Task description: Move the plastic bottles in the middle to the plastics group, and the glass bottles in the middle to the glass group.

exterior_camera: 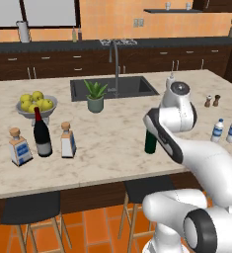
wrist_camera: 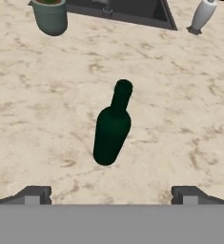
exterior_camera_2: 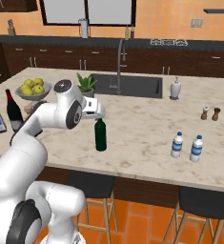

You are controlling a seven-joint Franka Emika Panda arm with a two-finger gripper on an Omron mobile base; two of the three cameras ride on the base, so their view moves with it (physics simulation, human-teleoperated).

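A dark green slim-necked bottle (wrist_camera: 112, 128) stands upright on the marble island, alone near its front edge (exterior_camera_2: 100, 135), half hidden behind my arm in the left base view (exterior_camera: 150, 143). My gripper (wrist_camera: 112, 195) hangs just above it, open, fingertips (wrist_camera: 35, 194) spread wide and holding nothing. Two small water bottles (exterior_camera_2: 177, 144) (exterior_camera_2: 197, 148) with blue labels stand together at the right. At the left stand the red-topped wine bottle (exterior_camera: 42, 133) and two squat clear bottles (exterior_camera: 19, 148) (exterior_camera: 67, 141) with tan stoppers.
A fruit bowl (exterior_camera: 36, 105) sits behind the glass bottles. A potted plant (exterior_camera: 95, 96) stands by the sink (exterior_camera: 112, 88), a white dispenser (exterior_camera_2: 175, 88) to its right. Two small shakers (exterior_camera_2: 205, 113) stand behind the water bottles. Stools line the island's front.
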